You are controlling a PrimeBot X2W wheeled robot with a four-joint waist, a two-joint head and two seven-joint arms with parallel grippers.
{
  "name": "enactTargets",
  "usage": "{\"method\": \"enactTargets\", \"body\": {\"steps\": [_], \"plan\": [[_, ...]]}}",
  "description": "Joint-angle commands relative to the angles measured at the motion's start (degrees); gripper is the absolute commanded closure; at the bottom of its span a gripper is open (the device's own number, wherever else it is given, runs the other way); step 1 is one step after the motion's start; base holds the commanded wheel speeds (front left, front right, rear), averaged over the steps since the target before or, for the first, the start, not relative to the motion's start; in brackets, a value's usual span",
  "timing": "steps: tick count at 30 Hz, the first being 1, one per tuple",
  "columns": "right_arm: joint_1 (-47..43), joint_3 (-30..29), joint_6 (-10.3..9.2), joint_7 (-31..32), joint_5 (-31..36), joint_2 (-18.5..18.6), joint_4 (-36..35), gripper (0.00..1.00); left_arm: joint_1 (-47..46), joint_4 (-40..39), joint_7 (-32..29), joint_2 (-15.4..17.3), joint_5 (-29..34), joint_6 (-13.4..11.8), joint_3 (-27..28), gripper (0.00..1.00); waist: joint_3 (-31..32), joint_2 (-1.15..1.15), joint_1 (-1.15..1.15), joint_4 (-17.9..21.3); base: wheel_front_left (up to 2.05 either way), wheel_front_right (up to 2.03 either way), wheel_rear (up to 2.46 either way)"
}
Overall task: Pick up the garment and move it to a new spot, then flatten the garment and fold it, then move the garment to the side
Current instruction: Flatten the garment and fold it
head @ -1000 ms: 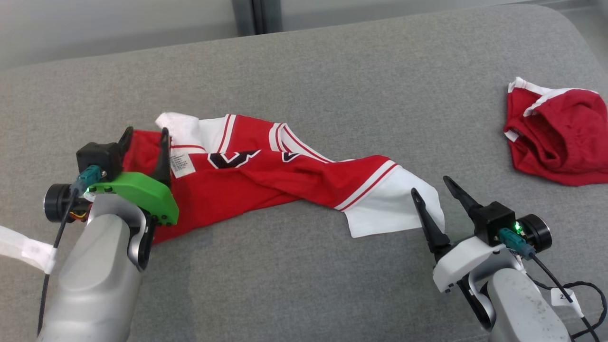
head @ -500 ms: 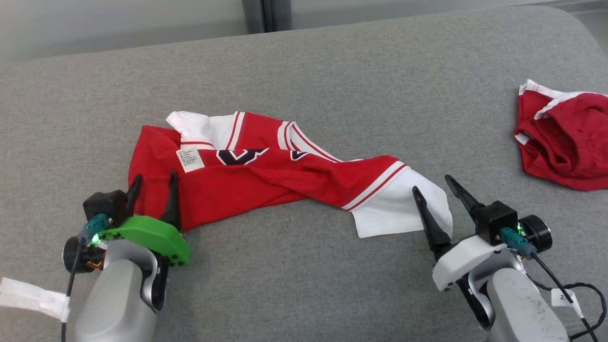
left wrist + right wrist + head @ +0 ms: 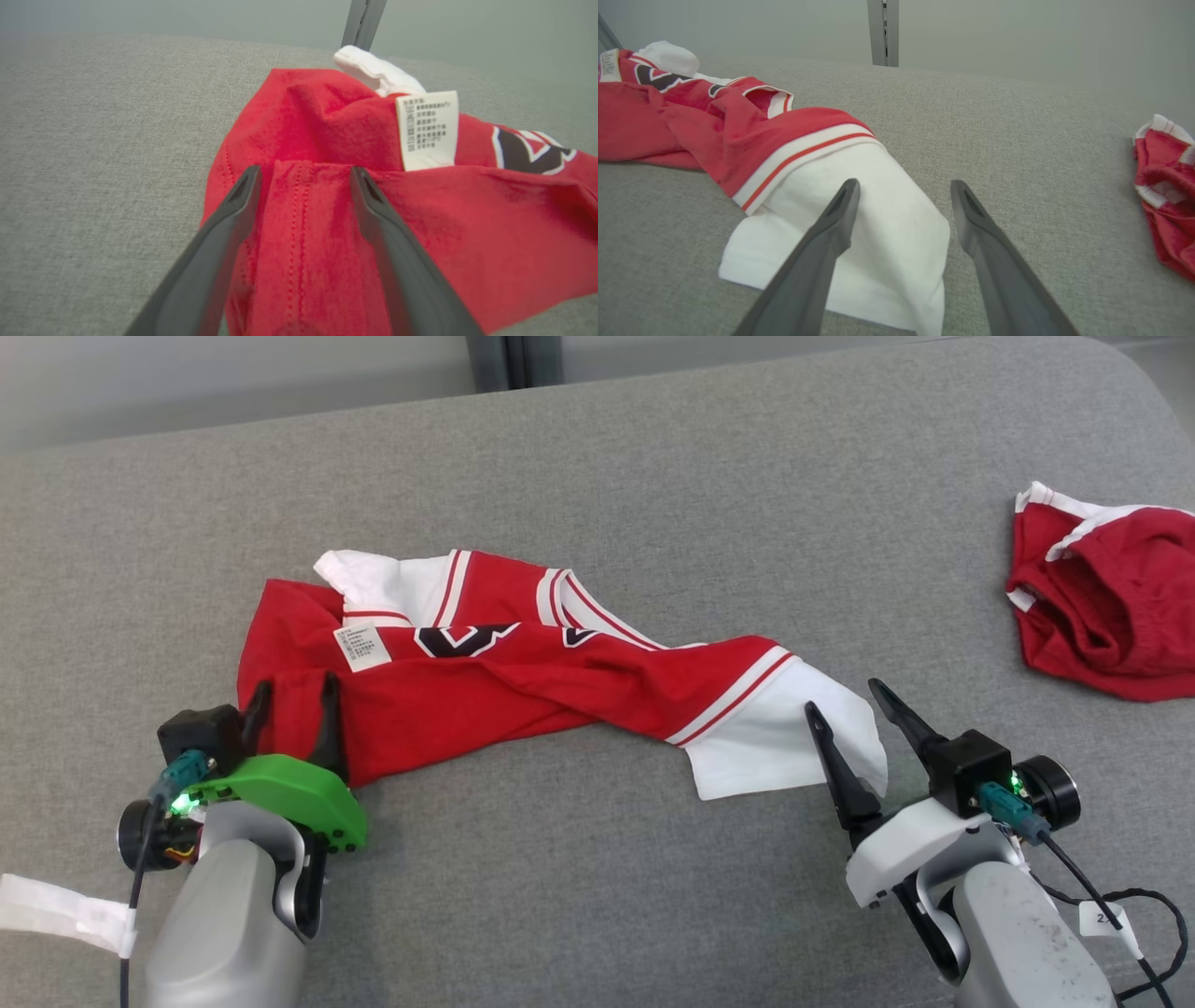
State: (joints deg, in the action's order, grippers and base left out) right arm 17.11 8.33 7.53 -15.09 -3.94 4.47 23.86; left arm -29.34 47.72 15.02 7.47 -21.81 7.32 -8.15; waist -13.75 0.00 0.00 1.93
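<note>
Left gripper point(image 3: 295, 683) sits at the lower left of the head view, fingers spread wide and straddling the red hem of the garment point(image 3: 523, 681). Its wrist view shows the gripper point(image 3: 306, 170) with cloth lying between the fingers, nothing pinched; whether the tips touch the fabric, I cannot tell.

Right gripper point(image 3: 843, 696) at the lower right is just as wide and holds nothing. One finger is over the white panel point(image 3: 775, 737), the other over bare grey cushion point(image 3: 597, 476).

The garment stretches crumpled across mid-frame, care label point(image 3: 362, 647) face up. A second red garment point(image 3: 1111, 616) lies at the right edge, well apart.
</note>
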Motion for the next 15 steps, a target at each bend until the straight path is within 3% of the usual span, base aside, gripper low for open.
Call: {"method": "enactTargets", "body": {"steps": [1,15], "plan": [[0.37,-0.1,-0.09,-0.09,0.37,0.2,-0.05,0.0,-0.36,-0.48,0.2,0.29,-0.33,0.23,-0.78,1.0,0.09,0.0,0.0,-0.04,0.0,0.0,0.0],[-2.77,-0.93,-0.09,-0.09,-1.46,-0.1,0.69,0.0,9.88,-15.89,0.19,-0.25,0.7,0.22,-0.74,1.0,6.65,0.0,0.0,-3.88,0.0,0.0,0.0]]}}
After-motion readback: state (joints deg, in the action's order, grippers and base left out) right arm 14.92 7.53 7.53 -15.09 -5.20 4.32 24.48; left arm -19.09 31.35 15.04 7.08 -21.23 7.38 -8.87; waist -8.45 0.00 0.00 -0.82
